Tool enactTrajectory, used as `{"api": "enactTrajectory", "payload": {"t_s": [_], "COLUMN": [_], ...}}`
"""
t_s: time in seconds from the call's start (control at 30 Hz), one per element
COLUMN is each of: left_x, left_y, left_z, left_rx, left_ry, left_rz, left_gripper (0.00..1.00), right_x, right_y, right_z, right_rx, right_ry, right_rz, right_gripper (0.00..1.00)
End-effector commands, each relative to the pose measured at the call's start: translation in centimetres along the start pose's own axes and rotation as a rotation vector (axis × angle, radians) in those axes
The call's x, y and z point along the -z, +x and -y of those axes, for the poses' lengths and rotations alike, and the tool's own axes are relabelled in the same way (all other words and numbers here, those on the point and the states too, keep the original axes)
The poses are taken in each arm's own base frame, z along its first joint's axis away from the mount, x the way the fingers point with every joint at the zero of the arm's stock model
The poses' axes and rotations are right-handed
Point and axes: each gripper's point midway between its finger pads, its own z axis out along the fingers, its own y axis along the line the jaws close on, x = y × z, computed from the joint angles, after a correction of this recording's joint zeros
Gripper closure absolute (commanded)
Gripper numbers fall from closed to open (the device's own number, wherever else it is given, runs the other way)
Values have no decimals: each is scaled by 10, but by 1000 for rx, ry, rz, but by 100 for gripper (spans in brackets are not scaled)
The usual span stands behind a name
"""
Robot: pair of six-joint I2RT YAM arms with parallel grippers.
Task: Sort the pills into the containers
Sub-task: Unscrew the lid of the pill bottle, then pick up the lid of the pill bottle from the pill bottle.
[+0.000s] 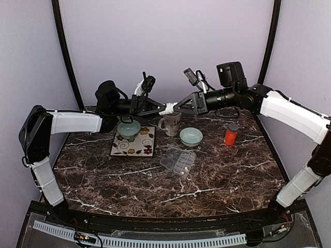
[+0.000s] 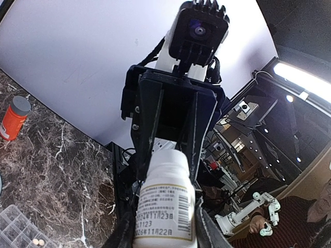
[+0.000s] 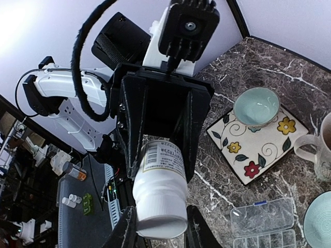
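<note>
Above the mug (image 1: 169, 124), left claw (image 1: 162, 109) and right claw (image 1: 175, 107) each clamp one end of a white bottle (image 1: 168, 109), long axis level between them; pill box (image 1: 178, 161) lies below.

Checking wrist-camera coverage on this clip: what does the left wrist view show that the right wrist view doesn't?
Only left wrist: the orange bottle and two pills in the pill box. Only right wrist: a green bowl on the floral tile, and a mug. Both: the white bottle gripped between left gripper and right gripper, plus the pill box.
</note>
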Motion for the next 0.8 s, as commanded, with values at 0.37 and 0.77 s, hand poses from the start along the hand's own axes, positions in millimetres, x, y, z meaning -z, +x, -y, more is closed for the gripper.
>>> {"api": "enactTrajectory", "payload": {"t_s": [0.37, 0.77], "left_x": [5, 11], "left_y": [5, 21], "left_z": [21, 3], "left_rx": [-25, -20], "left_ry": [76, 18], "left_rz": [-30, 12], "left_gripper": [100, 100], "right_x": [14, 26], "right_y": [5, 10], "right_z": [13, 26], "right_rx": [137, 88], "right_ry": [130, 232], "right_rz": [3, 44], "right_gripper": [97, 98]}}
